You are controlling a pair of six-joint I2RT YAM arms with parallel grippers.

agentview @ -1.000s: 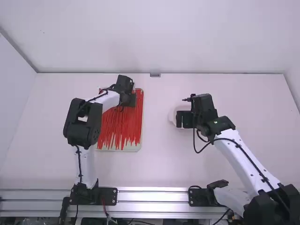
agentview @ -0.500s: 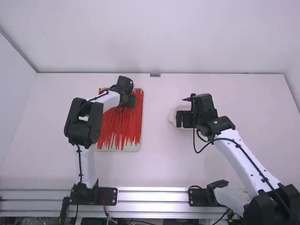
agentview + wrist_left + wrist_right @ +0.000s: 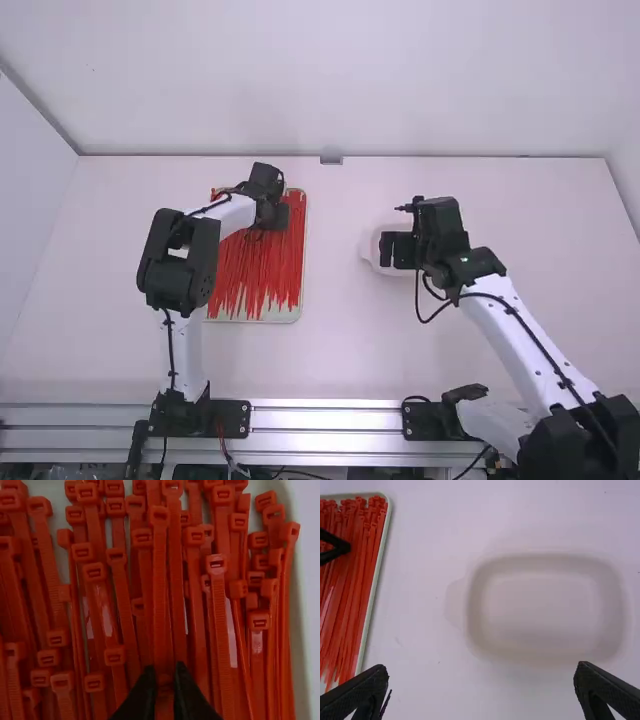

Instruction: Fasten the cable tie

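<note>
Where the left end effector (image 3: 162, 674) meets the pile, one orange cable tie (image 3: 161, 595) runs straight out from between its two black fingers (image 3: 145, 692), with the strap pinched. Left end effector: clenched on that cable tie.

The tie lies flat in the pile of cable ties (image 3: 262, 265). Neighbours touch it on both sides, most of them roughly parallel to it, with their heads clustered beyond the fingertips. The pile fills a pale tray (image 3: 256, 318) with rounded corners. In the high view the left end effector (image 3: 268, 208) sits over the tray's far end, pointing down into the ties. The tray rests on the white counter (image 3: 520, 200).

Right end effector (image 3: 480, 692): released, fingers spread wide, grasping nothing. Just ahead of it lies a shallow white dish (image 3: 545, 610), rectangular with rounded corners and a small tab on one short side. The dish sits well apart from the tray, with counter surface between them. In the high view the right end effector (image 3: 398, 250) hovers over the dish (image 3: 371, 243).
</note>
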